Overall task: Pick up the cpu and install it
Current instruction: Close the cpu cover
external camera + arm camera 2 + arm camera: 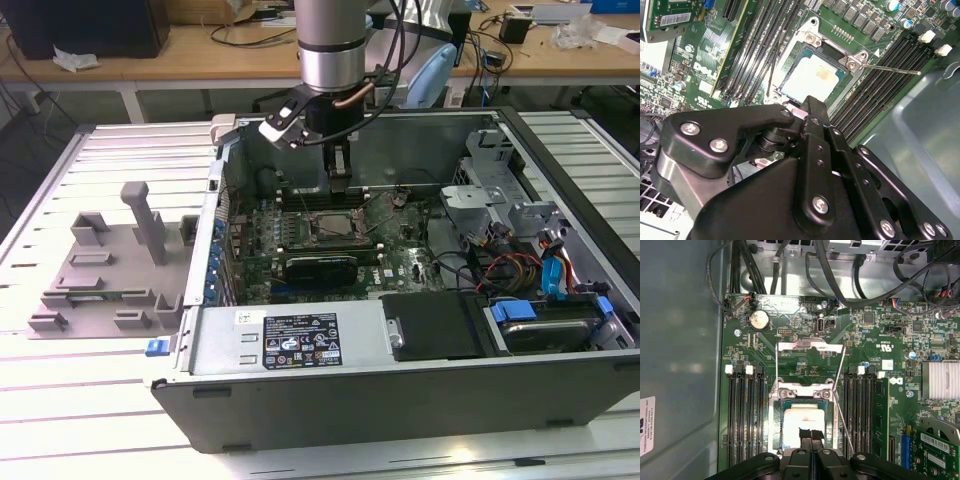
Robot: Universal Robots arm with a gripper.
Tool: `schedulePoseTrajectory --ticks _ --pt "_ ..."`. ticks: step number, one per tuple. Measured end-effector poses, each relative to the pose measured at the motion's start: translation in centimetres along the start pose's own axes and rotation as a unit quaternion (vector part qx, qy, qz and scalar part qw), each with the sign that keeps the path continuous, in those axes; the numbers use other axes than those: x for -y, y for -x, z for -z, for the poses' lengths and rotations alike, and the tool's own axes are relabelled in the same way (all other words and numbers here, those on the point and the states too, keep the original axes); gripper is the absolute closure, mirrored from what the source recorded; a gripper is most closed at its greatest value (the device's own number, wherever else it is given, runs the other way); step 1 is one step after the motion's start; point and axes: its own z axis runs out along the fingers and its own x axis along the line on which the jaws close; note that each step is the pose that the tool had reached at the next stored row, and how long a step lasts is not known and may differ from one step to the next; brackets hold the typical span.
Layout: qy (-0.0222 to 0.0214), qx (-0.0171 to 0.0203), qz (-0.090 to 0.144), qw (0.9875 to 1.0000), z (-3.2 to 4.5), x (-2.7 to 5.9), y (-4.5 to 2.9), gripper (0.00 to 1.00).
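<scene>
The cpu (801,418) lies flat inside the open motherboard socket (776,415), its silver top (815,76) facing up in both wrist views. My gripper (810,433) hangs just above the cpu's edge, its two black fingers pressed together with nothing visible between them. In the exterior view the gripper (341,187) points straight down over the socket (335,228) inside the open computer case. The socket's metal load plate (810,347) is flipped open, and its thin lever (842,407) stands free beside it.
Memory slots (742,415) flank the socket on both sides. Cables (500,262) and a drive cage (480,190) fill the case at the exterior view's right. A grey plastic tray (105,275) with raised blocks sits outside the case at the exterior view's left.
</scene>
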Motion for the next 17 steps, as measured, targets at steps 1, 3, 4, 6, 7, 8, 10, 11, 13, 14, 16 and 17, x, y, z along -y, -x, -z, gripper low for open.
schedulePoseTrajectory --ticks 1,3,4,6,7,8,10,11,13,14,16,17 --pt "0.0000 0.0000 0.000 1.0000 0.01 0.00 0.00 0.89" --pt "-0.0002 0.0002 0.000 1.0000 0.13 0.00 0.01 0.89" --pt "-0.0001 0.0001 0.000 1.0000 0.22 -0.01 0.02 0.89" --pt "0.0000 0.0000 0.000 1.0000 0.72 -0.04 0.04 0.89" --pt "0.0000 0.0000 0.000 1.0000 0.97 -0.06 0.05 0.89" --pt "0.0000 0.0000 0.000 1.0000 1.19 -0.07 0.06 0.89" --pt "0.0000 0.0000 0.000 1.0000 2.26 -0.14 0.12 0.89" --pt "0.0000 -0.0001 0.000 1.0000 2.26 -0.14 0.12 0.89" --pt "0.0000 -0.0001 0.000 1.0000 2.28 -0.14 0.12 0.89" --pt "0.0000 0.0000 0.000 1.0000 2.29 -0.14 0.12 0.89" --pt "0.0000 0.0000 0.000 1.0000 2.29 -0.14 0.12 0.89" --pt "0.0000 0.0000 0.000 1.0000 2.30 -0.19 0.13 0.89"
